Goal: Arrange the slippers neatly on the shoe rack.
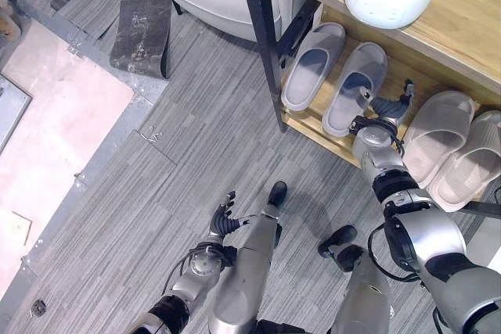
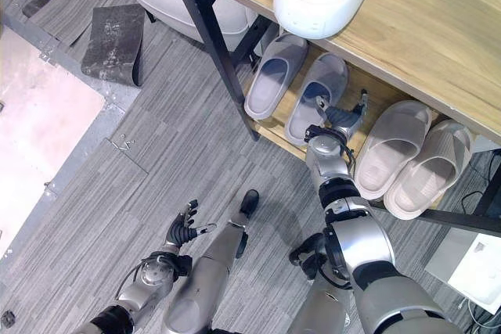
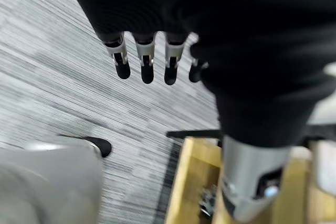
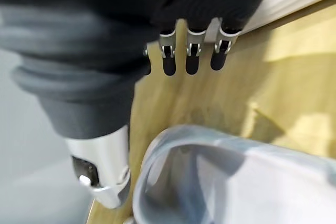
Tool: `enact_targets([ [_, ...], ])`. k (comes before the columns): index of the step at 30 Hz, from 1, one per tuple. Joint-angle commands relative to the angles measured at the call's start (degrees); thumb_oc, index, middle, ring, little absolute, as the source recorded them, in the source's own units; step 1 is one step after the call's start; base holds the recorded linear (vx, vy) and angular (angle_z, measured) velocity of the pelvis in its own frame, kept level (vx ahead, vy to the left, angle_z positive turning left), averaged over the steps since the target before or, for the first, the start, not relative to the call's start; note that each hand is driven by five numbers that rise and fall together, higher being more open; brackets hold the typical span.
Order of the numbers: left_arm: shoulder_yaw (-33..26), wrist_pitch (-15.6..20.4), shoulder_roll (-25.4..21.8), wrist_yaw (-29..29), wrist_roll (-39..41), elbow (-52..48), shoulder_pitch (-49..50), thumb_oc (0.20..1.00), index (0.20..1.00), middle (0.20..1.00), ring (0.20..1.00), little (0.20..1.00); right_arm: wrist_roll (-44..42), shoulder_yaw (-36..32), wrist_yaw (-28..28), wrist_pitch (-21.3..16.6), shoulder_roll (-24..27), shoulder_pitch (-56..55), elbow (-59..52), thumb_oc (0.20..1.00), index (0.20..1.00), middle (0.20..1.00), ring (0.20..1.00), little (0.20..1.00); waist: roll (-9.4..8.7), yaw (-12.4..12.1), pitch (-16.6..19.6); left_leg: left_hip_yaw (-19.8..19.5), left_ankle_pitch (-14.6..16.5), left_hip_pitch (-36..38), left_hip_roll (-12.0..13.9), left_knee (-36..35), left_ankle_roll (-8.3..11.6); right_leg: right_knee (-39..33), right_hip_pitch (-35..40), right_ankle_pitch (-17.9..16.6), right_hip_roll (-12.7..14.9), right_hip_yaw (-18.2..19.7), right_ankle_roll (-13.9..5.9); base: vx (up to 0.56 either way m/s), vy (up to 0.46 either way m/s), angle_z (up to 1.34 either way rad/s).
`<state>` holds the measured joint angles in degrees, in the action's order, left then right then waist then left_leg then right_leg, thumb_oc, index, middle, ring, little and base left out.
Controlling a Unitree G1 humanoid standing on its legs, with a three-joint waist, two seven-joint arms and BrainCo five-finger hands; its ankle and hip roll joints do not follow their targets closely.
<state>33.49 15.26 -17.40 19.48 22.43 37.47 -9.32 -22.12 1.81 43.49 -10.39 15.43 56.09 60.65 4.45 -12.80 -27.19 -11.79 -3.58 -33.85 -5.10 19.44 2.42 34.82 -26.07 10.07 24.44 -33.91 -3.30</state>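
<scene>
Right robot hand (image 1: 389,109) hovered with straight, empty fingers beside the grey foam slippers (image 1: 335,77) on the wooden shoe rack's lower shelf (image 1: 313,121), beige ribbed slippers (image 1: 454,150) alongside. Left robot hand (image 1: 225,218) hung relaxed above the floor. Arranging looked nearly finished.

- Two slipper pairs (image 1: 335,76) (image 1: 452,150) sit side by side on the shoe rack's lower shelf (image 1: 313,124).
- Right robot hand (image 1: 385,111) is between the pairs.
- Left robot hand (image 1: 225,217) hangs over the floor (image 1: 196,146).
</scene>
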Motion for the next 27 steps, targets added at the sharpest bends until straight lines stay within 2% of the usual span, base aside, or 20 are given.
enact_targets([
  [1,-0.5,0.9,0.3,0.6,0.1,0.2,-1.1,1.000,1.000,1.000,1.000,1.000,-6.5,-0.6,-3.6,-4.9,2.7,1.3,0.9,1.000,1.000,1.000,1.000,1.000,0.77,-1.8,-0.7,0.5,8.4,2.3,-0.6,3.7,-1.00,-2.6,2.9,-0.1,-0.7,2.1,-4.94,0.00,0.000,0.00],
  [5,-0.5,1.0,0.3,0.4,0.2,1.2,-1.4,1.000,1.000,1.000,1.000,1.000,-10.4,0.0,-7.0,-5.0,2.1,2.3,3.5,1.000,1.000,1.000,1.000,1.000,1.05,-2.4,-0.9,0.5,8.4,2.3,-0.7,3.6,-0.91,-2.8,3.0,-0.2,-0.9,1.9,-5.02,0.00,-0.004,0.01],
  [8,-0.3,0.6,0.4,-0.8,-0.1,2.5,-2.5,1.000,1.000,1.000,1.000,1.000,-21.0,-0.4,-14.1,-5.6,-0.8,3.1,6.1,1.000,1.000,1.000,1.000,1.000,1.38,-3.5,-1.2,0.2,8.3,2.3,-0.7,3.4,-0.86,-3.1,3.0,-0.3,-0.9,1.7,-5.10,0.00,0.000,0.00],
  [12,-0.3,0.3,0.4,-2.3,-0.4,4.0,-3.6,1.000,1.000,1.000,1.000,1.000,-29.2,1.1,-20.3,-6.2,-3.8,5.0,5.9,1.000,1.000,1.000,1.000,1.000,1.22,-4.7,-1.2,0.1,8.1,2.5,-0.7,3.0,-0.80,-3.4,3.3,-0.3,-1.0,1.5,-5.09,0.02,-0.027,0.03],
  [20,-1.3,0.4,0.5,-4.1,0.1,5.0,-2.7,1.000,1.000,1.000,1.000,1.000,-37.7,1.1,-25.9,-8.4,-5.2,6.4,1.3,1.000,1.000,1.000,1.000,1.000,0.59,-5.7,-0.4,0.0,7.8,4.0,-0.5,1.6,-0.65,-4.7,4.7,-0.6,-1.8,1.5,-5.18,0.01,-0.004,0.01],
  [24,-2.7,0.5,0.0,-5.0,-0.5,5.9,-1.5,1.000,1.000,1.000,1.000,1.000,-31.8,3.8,-25.6,-7.4,-2.9,4.2,0.2,1.000,1.000,1.000,1.000,1.000,-0.72,-5.3,0.8,0.0,6.6,6.7,0.2,-1.7,-0.25,-8.2,7.2,-2.3,-3.1,1.0,-5.31,0.04,-0.017,-0.04],
  [27,-4.2,0.5,-0.1,-5.5,-0.8,6.6,0.2,1.000,1.000,1.000,1.000,1.000,-20.2,7.6,-23.9,-5.1,-0.8,0.4,-1.8,1.000,1.000,1.000,1.000,1.000,-2.35,-4.1,2.5,0.8,5.4,9.7,1.2,-5.5,0.02,-12.2,9.9,-4.3,-4.8,0.6,-5.45,0.05,-0.018,-0.07],
])
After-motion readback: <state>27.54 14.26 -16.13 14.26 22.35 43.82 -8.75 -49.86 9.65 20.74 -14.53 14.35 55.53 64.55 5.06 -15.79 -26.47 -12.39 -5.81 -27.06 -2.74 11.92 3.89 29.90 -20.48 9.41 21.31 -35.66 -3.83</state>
